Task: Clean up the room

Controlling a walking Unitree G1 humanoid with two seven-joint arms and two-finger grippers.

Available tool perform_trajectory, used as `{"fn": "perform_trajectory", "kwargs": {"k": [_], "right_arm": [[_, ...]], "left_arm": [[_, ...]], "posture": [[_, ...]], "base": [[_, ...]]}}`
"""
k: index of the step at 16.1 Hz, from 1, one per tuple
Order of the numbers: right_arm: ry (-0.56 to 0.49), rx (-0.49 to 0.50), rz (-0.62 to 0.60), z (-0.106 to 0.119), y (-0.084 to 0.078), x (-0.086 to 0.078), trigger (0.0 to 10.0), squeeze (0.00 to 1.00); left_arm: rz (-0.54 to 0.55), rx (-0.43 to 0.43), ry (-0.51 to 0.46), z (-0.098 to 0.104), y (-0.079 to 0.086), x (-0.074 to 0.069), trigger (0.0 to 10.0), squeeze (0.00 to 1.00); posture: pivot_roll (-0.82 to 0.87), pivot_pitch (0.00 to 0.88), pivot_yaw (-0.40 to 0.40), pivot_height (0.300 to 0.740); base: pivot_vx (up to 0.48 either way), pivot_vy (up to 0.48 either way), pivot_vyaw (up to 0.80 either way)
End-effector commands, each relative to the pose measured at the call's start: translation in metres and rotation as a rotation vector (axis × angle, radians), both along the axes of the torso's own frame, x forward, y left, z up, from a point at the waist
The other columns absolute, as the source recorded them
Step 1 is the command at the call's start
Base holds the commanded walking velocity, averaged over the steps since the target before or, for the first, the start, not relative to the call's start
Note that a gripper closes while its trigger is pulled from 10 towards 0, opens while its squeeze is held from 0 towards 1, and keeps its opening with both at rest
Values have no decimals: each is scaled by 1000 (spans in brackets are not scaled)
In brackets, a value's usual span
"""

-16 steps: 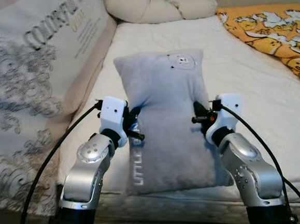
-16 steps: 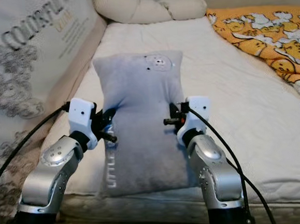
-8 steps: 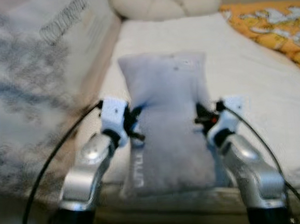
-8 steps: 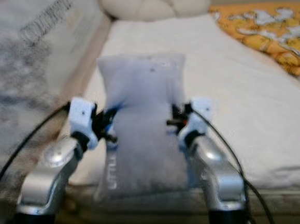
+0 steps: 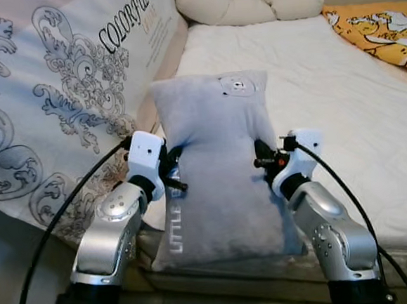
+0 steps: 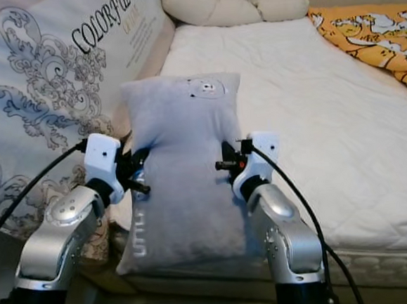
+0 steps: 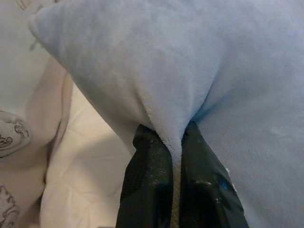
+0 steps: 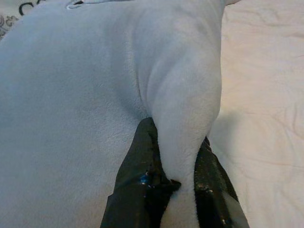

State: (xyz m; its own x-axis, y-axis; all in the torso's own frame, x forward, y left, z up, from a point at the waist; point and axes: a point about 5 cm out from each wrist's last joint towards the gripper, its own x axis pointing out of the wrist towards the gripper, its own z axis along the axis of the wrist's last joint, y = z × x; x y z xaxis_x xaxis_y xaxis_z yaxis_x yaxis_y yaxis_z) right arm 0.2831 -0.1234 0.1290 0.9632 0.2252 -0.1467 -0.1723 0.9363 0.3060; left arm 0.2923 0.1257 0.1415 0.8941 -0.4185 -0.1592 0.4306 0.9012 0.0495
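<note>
At the far left a large cream bolster cushion (image 5: 58, 100), printed with grey scrollwork and the word "COLORFUL", leans along the left side of the bed, its lower edge close beside the left arm and the black cable that runs up it. Just right of it lies the white mattress (image 5: 326, 93), bare and quilted, with a long cream body pillow (image 5: 248, 7) curled across its far end. The pale blue-grey plush pillow (image 5: 215, 165) sits over the near left part of the mattress, its lower end overhanging the bed's front edge, white lettering running up its left margin and a small round emblem near its top. The left gripper (image 5: 173, 170) is at the pillow's left edge about halfway up; in the left wrist view its two black fingers (image 7: 149, 190) are drawn close together with a fold of the plush pinched between them. The right gripper (image 5: 262, 163) is at the opposite edge at the same height, and in the right wrist view its fingers (image 8: 142, 190) likewise clamp a thicker roll of the fabric. At the far right an orange blanket (image 5: 384, 28) with a cartoon print lies over the mattress's corner, well apart from the pillow
</note>
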Motion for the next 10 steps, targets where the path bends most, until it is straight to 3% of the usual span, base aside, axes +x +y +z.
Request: {"fn": "perform_trajectory", "kwargs": {"k": [1,10], "right_arm": [[-15,5,-25,4,-4,2,10000,0],[-13,10,-23,4,-3,4,10000,0]], "left_arm": [[9,8,-31,9,4,3,10000,0],[-3,11,-29,10,4,3,10000,0]], "posture": [[12,0,81,740],[13,0,84,740]], "base": [[0,307,0],[0,270,0]]}}
